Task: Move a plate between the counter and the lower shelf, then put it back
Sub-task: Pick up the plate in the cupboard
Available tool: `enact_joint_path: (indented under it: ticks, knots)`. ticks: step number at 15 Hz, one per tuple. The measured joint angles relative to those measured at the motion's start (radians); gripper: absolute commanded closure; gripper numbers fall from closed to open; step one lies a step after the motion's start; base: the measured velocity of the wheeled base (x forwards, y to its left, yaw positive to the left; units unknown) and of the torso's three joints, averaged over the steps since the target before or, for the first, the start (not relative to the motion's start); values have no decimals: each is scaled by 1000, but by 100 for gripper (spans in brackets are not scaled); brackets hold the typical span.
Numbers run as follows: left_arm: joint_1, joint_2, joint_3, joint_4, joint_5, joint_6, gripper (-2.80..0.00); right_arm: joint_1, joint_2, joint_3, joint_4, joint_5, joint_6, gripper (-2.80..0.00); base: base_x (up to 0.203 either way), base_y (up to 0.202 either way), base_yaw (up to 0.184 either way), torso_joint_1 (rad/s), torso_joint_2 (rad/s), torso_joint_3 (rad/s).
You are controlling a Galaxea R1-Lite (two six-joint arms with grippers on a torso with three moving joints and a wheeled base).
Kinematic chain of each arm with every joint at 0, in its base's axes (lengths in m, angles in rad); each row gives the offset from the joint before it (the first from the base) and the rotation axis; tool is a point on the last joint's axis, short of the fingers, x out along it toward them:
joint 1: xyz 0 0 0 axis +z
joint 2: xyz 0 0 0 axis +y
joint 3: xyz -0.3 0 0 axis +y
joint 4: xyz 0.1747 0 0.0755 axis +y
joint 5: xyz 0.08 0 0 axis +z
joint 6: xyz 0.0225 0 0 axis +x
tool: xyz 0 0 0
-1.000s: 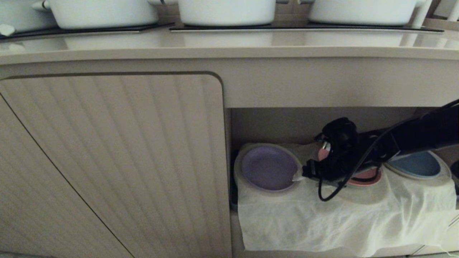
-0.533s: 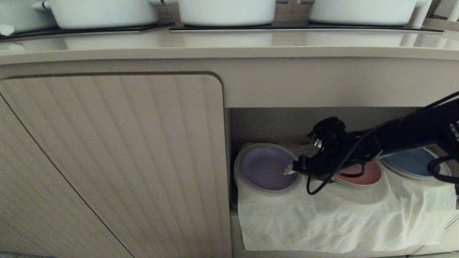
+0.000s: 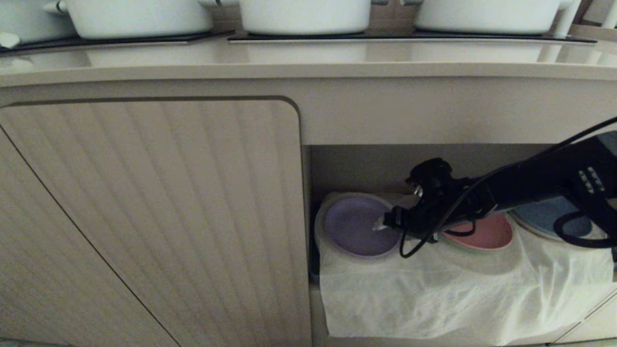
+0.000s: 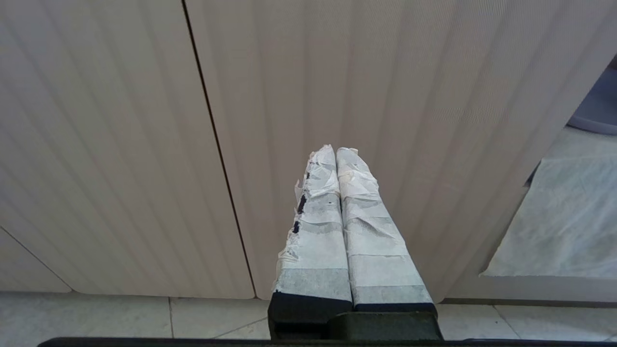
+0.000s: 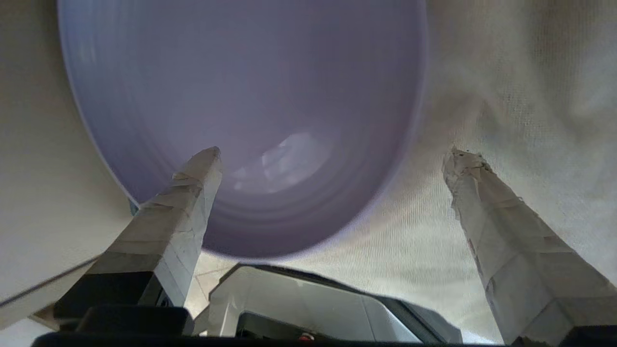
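Since the frame a second earlier, the right gripper (image 3: 385, 222) had advanced across the lower shelf (image 3: 366, 166) toward nine o'clock in the head view, from beside the plate's rim to over its near edge, and the pink plate (image 3: 487, 232) behind the arm had come more into sight. The jaws stood wide apart and held nothing; in the right wrist view one taped finger (image 5: 185, 193) lay over the plate (image 5: 241, 120) and the other over bare white cloth (image 5: 506, 96), so the rim sat between them.

The plate (image 3: 359, 225) rested on the cloth at the left end of the shelf, close by the cabinet's side wall. From the fingertips, the plate's centre lay at nine o'clock. Being round, it offered no long axis; the edge at three o'clock was nearest the tool. The right arm was clearly the nearer. The left gripper (image 4: 337, 168), fingers pressed together, was parked facing the ribbed cabinet door (image 4: 120, 120), well apart from the shelf.

The pink plate lay just beside, at three o'clock, with a blue plate (image 3: 544, 217) beyond, partly hidden by the arm. In my judgement the loose cloth (image 3: 434, 299) under the rim was the likeliest snag, and the counter (image 3: 308, 60) overhead limited the lift out.
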Motion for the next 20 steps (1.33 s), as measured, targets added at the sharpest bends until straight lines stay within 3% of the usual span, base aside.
enact_joint_path:
  ticks: [7,8,9,20]
  knots:
    - [0,0,0,0,0,0,0,3,17,-11,-21,-2,2,-280,0,0,0,0,0,0]
    - [0,0,0,0,0,1,0,3,19,-11,-21,-2,2,-49,0,0,0,0,0,0]
    - [0,0,0,0,0,0,0,3,20,-11,-22,-2,2,0,0,0,0,0,0,0]
    - [0,0,0,0,0,1,0,5,33,-8,-47,-27,2,0,0,0,0,0,0,0]
